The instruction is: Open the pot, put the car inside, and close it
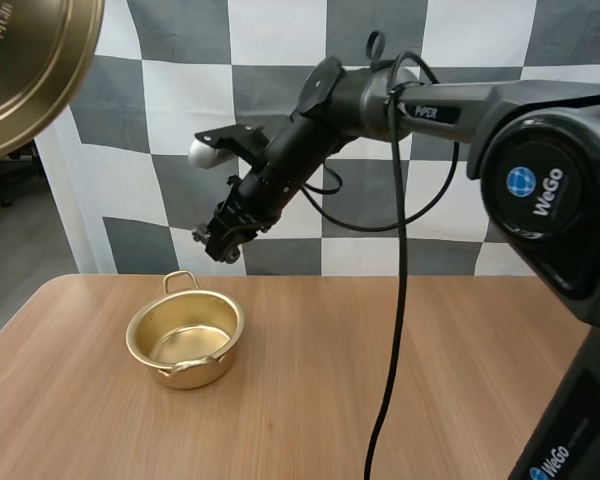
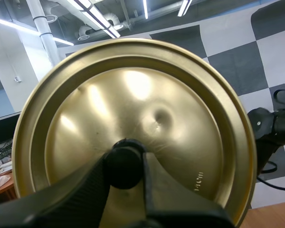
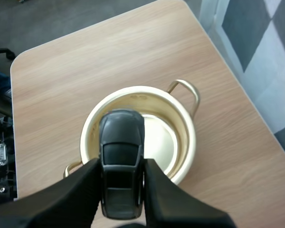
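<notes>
Placing step in hand: right gripper (image 3: pixel 121 166) clamps the car (image 3: pixel 121 137) over the open pot (image 3: pixel 183 135); left gripper (image 2: pixel 125 165) holds the lid (image 2: pixel 133 90) aloft. Next move, by my judgement: lower, release.

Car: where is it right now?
The car is pinched in the right gripper, above the open pot, toward the table's left in the high view.
</notes>
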Available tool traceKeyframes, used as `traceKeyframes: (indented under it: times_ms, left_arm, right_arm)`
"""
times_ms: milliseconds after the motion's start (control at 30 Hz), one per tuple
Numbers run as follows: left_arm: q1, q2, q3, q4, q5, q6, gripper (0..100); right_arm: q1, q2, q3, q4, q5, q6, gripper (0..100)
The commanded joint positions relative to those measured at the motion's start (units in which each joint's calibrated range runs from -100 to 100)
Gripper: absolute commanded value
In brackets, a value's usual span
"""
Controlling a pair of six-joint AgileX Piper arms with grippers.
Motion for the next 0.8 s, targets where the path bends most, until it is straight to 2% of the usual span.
traceKeyframes:
  times_ms: [0,233,600,767]
  left_arm:
    - [-0.03,-0.6,-0.03,0.17,0.02,-0.42,0]
    - [-0.03,-0.85,-0.03,0.17,0.02,-0.42,0]
    - [0.04,-0.85,-0.03,1.59,0.02,-0.42,0]
    - [0.04,-0.85,-0.03,1.96,0.02,-0.42,0]
  right_arm:
    - [2.95,4.0,0.01,0.36,0.0,-0.21,0]
    - [3.14,11.55,0.01,3.64,0.0,-1.45,0]
    - [3.38,19.68,0.01,3.78,0.0,-3.33,0]
    - [5.1,21.46,-0.97,3.66,0.0,-3.42,0]
